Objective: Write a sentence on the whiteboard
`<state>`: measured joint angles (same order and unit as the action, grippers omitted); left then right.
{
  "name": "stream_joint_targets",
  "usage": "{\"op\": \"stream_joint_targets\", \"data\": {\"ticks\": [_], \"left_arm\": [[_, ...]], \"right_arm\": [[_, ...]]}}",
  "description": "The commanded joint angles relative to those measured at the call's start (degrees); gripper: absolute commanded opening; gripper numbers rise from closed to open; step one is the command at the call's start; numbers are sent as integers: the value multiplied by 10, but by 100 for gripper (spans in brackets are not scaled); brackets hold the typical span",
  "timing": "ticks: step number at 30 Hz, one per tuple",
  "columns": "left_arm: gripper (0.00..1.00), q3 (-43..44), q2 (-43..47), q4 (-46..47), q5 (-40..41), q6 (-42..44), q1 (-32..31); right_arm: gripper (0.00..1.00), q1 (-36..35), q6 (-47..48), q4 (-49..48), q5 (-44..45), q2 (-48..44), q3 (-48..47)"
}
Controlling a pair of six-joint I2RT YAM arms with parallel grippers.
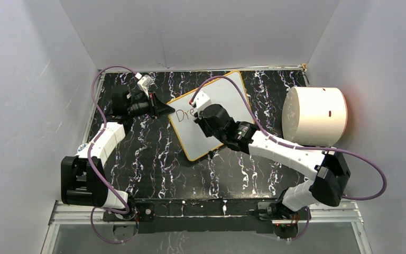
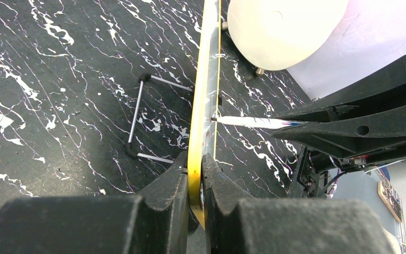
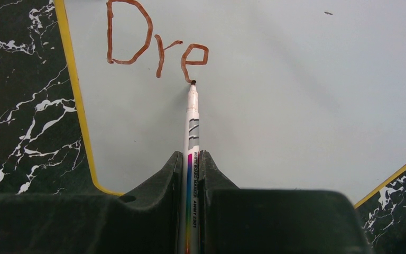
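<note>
Pinching a white marker [image 3: 192, 121] between its two fingers, the right gripper [image 3: 190, 161] is closed tight on the barrel, and the pen sticks out ahead of the fingertips. The nib touches the whiteboard [image 3: 296, 106] at the lower end of the last stroke of the brown letters [image 3: 153, 42] "Dre", which sit just beyond the nib and off to its left in the right wrist view. Plain white board spreads to the right of the pen, and the yellow rim runs close by on its left.

The left gripper [image 2: 195, 174] is clamped on that yellow rim, one finger on each face of the board. Ahead of its fingers the board shows edge-on, with the marker meeting its right face. A thin wire leg [image 2: 137, 114] reaches from the board's left face to the black marbled table [image 1: 153, 159].

From above, the board lies between the two grippers. The right wrist hangs over its middle and covers the surface past the letters, and a purple cable [image 1: 232, 87] arches across the far part of the board. A big white cylinder [image 1: 317, 116] stands to the right of the right gripper, near the board's far right edge and apart from the pen.
</note>
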<state>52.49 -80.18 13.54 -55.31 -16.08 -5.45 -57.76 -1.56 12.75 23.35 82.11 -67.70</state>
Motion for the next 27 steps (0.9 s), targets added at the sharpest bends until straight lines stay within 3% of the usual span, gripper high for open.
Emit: {"op": "stream_joint_targets", "data": {"ticks": [1, 27], "left_arm": [[0, -8, -21, -48, 29, 33, -13], [0, -6, -23, -48, 28, 32, -14]], "right_arm": [[0, 2, 0, -27, 37, -21, 0], [0, 10, 15, -62, 44, -37, 2]]}}
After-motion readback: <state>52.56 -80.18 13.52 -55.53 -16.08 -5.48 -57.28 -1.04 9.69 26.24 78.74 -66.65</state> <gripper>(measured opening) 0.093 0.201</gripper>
